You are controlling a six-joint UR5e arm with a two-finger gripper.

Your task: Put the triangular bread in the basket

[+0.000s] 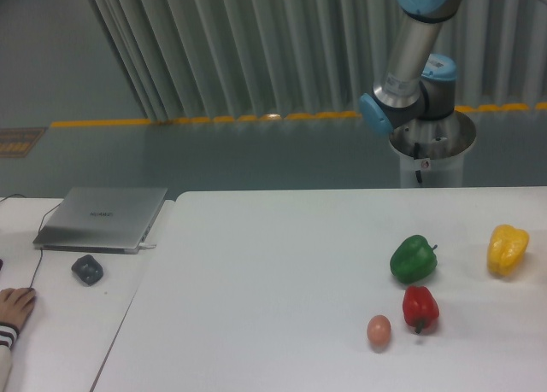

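Neither triangular bread nor pincer shows; the arm (408,55) rises behind the bench (273,272), peppers at right.

- One fixed camera watches me, set in front of the white bench (273,264) and raised a little, looking down and across it.
- It faces my base pedestal (432,157) at the far edge, with the ribbed grey wall (256,50) and the yellow floor line (205,119) beyond.
- It stands at middle range: the bench runs out of the frame on the right and at the bottom, and my arm (410,59) is cut off at the top.
- My jaws lie outside this view.
- There is no second view to share anything with.
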